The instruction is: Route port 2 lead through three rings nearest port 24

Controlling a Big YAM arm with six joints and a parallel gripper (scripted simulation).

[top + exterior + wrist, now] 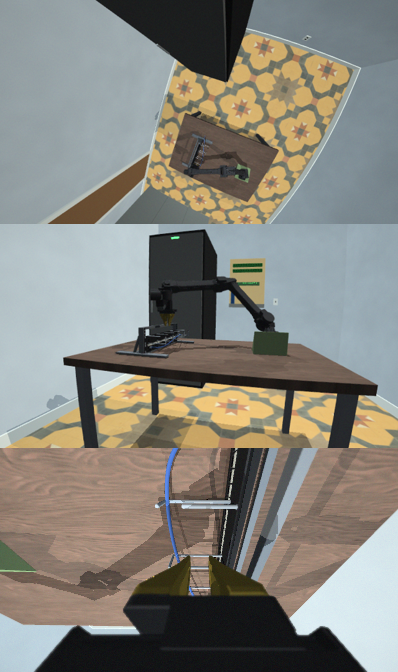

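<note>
The loose rack (157, 340) with its patch panel stands near the far left corner of the table; it also shows in the overhead view (197, 152). The blue lead (165, 343) hangs low along the rack's front. In the wrist view the lead (168, 508) runs down past a metal ring (197, 503) of the cable manager, beside the panel (240, 503). My gripper (168, 323) hovers just above the rack's top bar, near one end. Its yellow fingers stand a narrow gap apart with nothing between them; the lead lies well below.
The arm's green base block (270, 343) stands at the right rear of the table. A tall black server cabinet (181, 283) stands behind the table. In the wrist view the table's edge runs close by, at the right (345, 563).
</note>
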